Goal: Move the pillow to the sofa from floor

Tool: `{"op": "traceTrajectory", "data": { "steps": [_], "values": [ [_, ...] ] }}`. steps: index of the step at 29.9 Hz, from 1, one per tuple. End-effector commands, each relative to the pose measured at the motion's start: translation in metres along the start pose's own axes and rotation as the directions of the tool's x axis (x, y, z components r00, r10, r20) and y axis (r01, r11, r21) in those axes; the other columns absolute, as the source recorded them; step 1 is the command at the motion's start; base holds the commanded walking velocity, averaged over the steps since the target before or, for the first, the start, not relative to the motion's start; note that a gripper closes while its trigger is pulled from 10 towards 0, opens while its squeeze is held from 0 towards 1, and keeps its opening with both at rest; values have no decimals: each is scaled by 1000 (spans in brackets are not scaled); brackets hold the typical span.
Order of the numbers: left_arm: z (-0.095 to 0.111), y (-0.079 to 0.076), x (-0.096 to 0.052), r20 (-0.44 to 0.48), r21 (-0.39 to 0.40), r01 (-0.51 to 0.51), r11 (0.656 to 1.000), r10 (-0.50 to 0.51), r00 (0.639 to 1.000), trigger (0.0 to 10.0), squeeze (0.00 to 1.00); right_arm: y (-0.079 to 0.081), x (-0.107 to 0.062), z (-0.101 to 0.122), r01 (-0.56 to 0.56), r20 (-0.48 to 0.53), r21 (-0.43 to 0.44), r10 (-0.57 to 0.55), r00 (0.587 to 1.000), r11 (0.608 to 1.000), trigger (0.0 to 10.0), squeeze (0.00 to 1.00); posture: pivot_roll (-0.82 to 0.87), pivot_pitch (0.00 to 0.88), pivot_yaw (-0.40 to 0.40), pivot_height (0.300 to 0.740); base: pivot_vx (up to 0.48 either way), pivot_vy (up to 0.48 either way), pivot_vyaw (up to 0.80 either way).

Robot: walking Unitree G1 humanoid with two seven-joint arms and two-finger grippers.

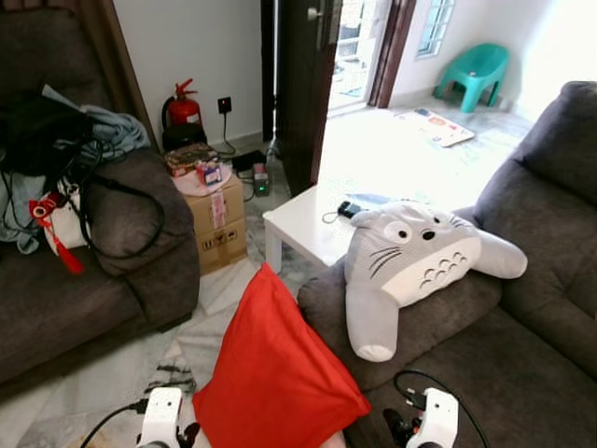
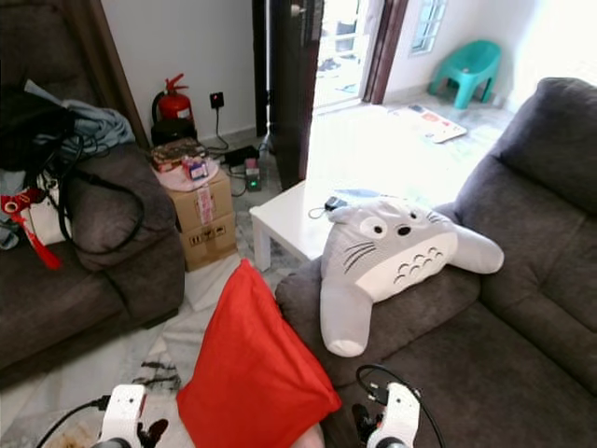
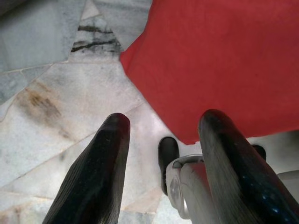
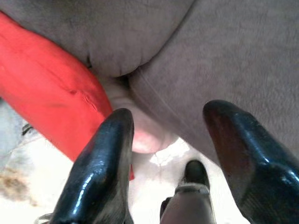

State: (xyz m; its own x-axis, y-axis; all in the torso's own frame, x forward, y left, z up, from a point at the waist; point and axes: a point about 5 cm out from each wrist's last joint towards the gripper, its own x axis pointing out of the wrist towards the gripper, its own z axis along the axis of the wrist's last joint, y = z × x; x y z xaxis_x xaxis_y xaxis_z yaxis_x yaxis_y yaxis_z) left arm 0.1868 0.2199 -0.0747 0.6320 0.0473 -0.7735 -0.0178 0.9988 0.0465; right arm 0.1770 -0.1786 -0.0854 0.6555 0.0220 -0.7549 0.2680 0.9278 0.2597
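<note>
Daylight pours through the open doorway (image 1: 359, 47) and washes the floor (image 1: 392, 149) beyond it to near white, glaring also off the wall beside the teal chair (image 1: 476, 70). Away from the doorway the room is dimmer but sharp. In both wrist views the near black fingers (image 3: 98, 172) are soft.

No legible text, even on the cardboard box (image 1: 220, 224)

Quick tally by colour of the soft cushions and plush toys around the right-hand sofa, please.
Red: 1, the red pillow leaning against the grey sofa
Grey and white: 1, the plush toy lying on the sofa's arm
Total: 2
</note>
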Motion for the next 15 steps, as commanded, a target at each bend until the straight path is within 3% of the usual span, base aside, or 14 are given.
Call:
{"op": "traceTrajectory", "data": {
  "steps": [1, 2, 3, 8, 15],
  "values": [
    [-4, 1, -1, -8, -12, -6, 1000, 6, 1000, 10000, 0, 0, 0, 2, -20, 2, 23, 20, 1000, 1000, 10000, 671, 80, 0, -53, 740, 0, 0, 0],
    [-4, 1, -1, -8, -12, -6, 1000, 6, 1000, 10000, 0, 0, 0, 2, -20, 2, 23, 20, 1000, 1000, 10000, 671, 80, 0, -53, 740, 0, 0, 0],
    [-4, 1, -1, -10, -15, -7, 1000, 7, 1000, 10000, 0, 1, 1, 3, -32, 4, 26, 32, 999, 999, 10000, 1000, 81, 0, -56, 740, 0, 0, 0],
    [-4, 0, -1, -8, -22, -8, 1000, 8, 1000, 10000, 0, 7, 3, 8, -74, 15, 21, 74, 997, 997, 10000, 1000, 82, 0, -63, 740, 0, 0, 0],
    [-2, 0, -1, 11, -26, -24, 999, 24, 1000, 10000, 0, 6, 3, 11, -41, 24, 18, 41, 999, 999, 10000, 1000, 84, 0, -66, 740, 0, 0, 0]
  ]
}}
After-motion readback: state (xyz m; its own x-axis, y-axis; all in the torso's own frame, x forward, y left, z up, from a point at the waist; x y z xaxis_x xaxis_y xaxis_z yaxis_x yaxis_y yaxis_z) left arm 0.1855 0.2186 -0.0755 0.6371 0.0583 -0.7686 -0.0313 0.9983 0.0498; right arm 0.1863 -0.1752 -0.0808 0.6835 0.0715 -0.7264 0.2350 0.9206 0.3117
